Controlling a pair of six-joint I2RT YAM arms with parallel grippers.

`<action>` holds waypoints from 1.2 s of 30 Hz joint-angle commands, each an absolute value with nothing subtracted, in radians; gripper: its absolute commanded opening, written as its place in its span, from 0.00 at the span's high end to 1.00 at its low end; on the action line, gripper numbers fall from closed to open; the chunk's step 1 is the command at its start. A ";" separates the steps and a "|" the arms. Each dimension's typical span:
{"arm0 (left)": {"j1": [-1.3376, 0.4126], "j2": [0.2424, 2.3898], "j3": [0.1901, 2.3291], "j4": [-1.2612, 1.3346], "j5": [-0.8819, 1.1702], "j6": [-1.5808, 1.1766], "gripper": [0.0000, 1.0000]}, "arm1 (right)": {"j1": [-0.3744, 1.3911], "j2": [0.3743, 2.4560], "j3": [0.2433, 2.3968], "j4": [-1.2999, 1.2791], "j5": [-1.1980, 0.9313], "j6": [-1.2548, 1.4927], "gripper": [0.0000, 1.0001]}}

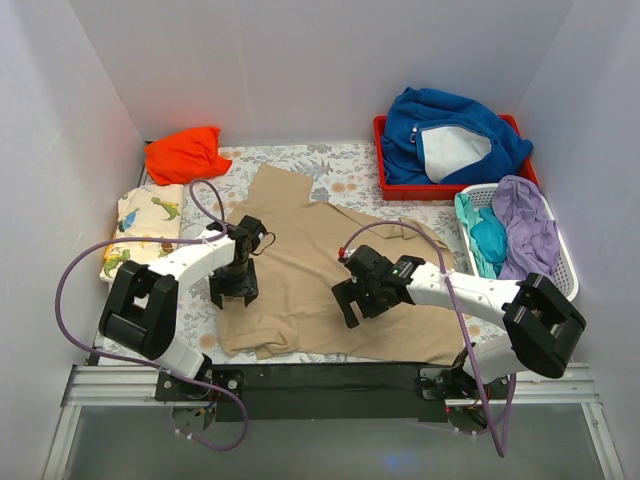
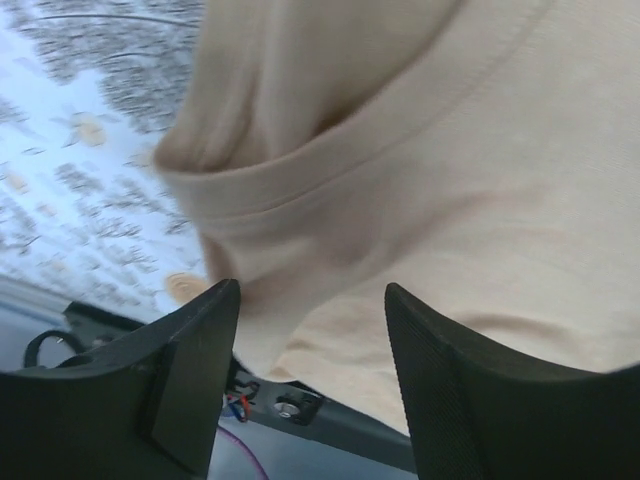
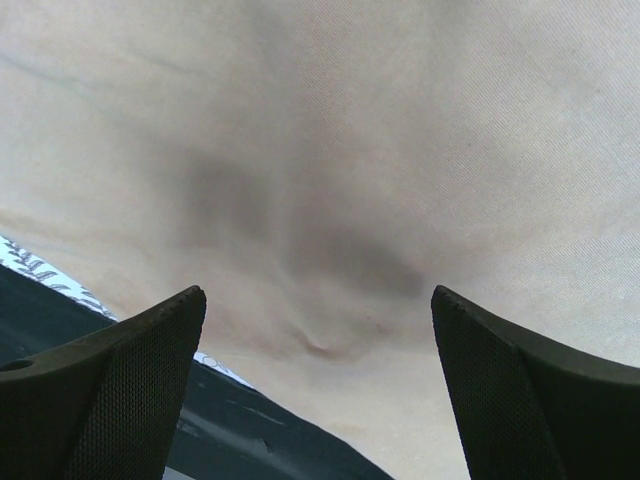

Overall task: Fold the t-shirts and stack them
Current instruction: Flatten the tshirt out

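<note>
Both pairs of jaws apart

Five t-shirts (image 1: 300,250) (image 1: 183,153) (image 1: 145,225); one fleece (image 1: 440,115); one tray (image 1: 380,160); one basket (image 1: 478,188)

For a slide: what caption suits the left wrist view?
Open left gripper above a folded edge of the tan t-shirt, floral table cover beside.

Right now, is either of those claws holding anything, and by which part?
Nothing is held. The left gripper and the right gripper both hang open over the tan t-shirt, neither pinching the cloth.
</note>
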State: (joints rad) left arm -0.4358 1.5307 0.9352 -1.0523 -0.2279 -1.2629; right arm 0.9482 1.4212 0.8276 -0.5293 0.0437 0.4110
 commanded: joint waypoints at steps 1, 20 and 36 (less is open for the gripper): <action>-0.436 1.471 0.982 -1.164 -0.426 -1.364 0.40 | 0.939 1.407 0.818 -0.537 0.057 0.393 0.02; -0.350 1.498 1.309 -0.724 -0.158 -1.158 0.16 | 0.638 1.220 0.877 -0.471 0.226 0.325 0.02; -0.086 2.294 1.975 -0.557 0.299 -1.039 0.15 | 0.178 1.416 0.942 -0.270 -0.050 0.221 0.02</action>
State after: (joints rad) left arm -0.0868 2.2559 1.8572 -0.5659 0.1951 -1.0653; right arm 0.2062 1.3769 0.8963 -0.3531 0.0349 0.2428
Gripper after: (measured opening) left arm 0.849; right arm 0.984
